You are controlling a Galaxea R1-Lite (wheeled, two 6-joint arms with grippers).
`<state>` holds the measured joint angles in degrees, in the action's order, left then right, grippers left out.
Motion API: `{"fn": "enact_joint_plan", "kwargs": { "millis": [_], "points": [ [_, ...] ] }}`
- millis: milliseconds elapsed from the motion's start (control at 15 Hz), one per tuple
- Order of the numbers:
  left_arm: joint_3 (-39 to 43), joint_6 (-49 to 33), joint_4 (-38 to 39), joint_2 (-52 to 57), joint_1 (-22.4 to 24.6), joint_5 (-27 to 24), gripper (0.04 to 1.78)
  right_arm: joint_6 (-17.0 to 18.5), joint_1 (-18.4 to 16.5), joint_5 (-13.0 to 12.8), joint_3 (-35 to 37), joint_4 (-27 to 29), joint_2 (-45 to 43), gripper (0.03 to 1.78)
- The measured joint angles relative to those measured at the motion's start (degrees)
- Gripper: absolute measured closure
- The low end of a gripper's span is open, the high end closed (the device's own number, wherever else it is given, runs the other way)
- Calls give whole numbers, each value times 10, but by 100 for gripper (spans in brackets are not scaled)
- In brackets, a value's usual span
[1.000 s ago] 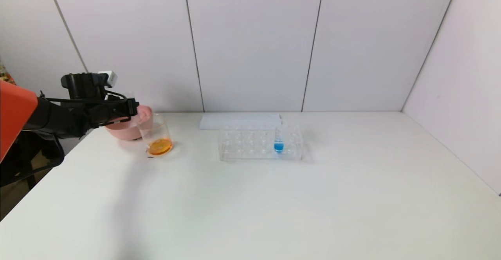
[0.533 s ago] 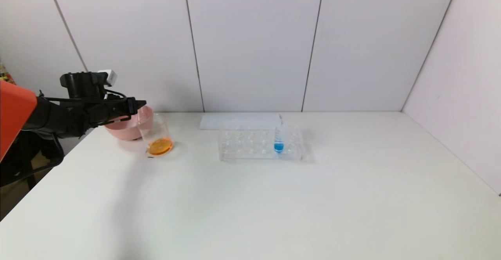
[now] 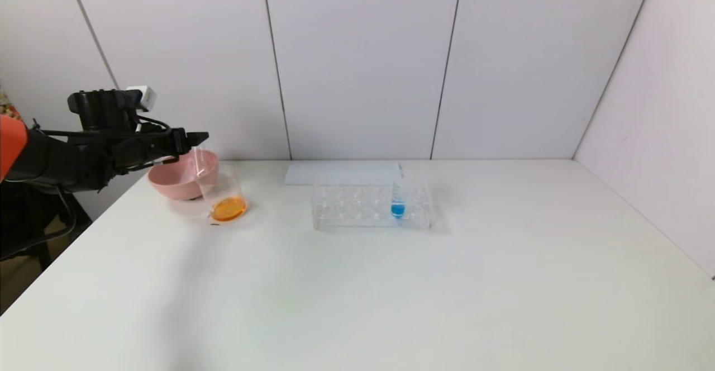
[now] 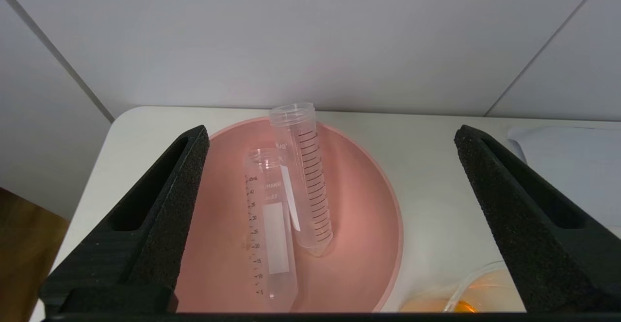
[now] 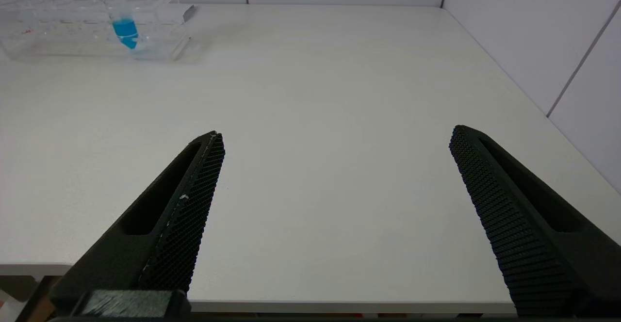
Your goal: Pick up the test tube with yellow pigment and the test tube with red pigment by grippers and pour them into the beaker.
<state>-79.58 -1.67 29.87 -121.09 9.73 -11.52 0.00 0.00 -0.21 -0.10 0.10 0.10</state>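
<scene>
A white table (image 3: 391,281) is filling most of the head view, backed by pale wall panels. At its far left corner, the left gripper (image 3: 192,136) is hovering above a pink bowl (image 3: 167,184), its black fingers (image 4: 165,215) standing wide apart and holding nothing. The right gripper (image 5: 335,215) is parked low at the near edge of the table, its jaws likewise spread wide and empty, seen only through its own wrist camera.

Near the middle of the table, toward the back, a clear multi-hole tube rack (image 3: 357,206) is standing with a single tube of blue liquid (image 3: 397,206) upright in a hole toward its right end. A flat white sheet (image 3: 341,172) is lying just behind the rack.

Inside the pink bowl, two clear graduated tubes are lying side by side, touching, mouths toward the far wall: one tube (image 4: 269,230) with a white label panel, and a second tube (image 4: 308,181) leaning against it with its conical tip in the bowl's hollow. Both are looking emptied; which once carried yellow and which red cannot be told.

The beaker (image 3: 223,192) is standing just beside the bowl on its right, holding a shallow pool of orange liquid (image 3: 228,210) at the bottom.
</scene>
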Motion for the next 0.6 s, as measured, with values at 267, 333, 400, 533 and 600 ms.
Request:
{"fn": "enact_joint_plan", "kwargs": {
  "millis": [267,333,400,533,600],
  "points": [
    [45,4,-5,93,1,1,6,0,0,0,0,0,0,11],
    [67,8,-7,125,1,0,6,0,0,0,0,0,0,11],
    [90,11,-8,160,1,-1,6,0,0,0,0,0,0,11],
    [145,14,-18,246,-3,-3,6,0,0,0,0,0,0,11],
    [172,16,-29,292,-5,-4,6,0,0,0,0,0,0,11]
  ]
}}
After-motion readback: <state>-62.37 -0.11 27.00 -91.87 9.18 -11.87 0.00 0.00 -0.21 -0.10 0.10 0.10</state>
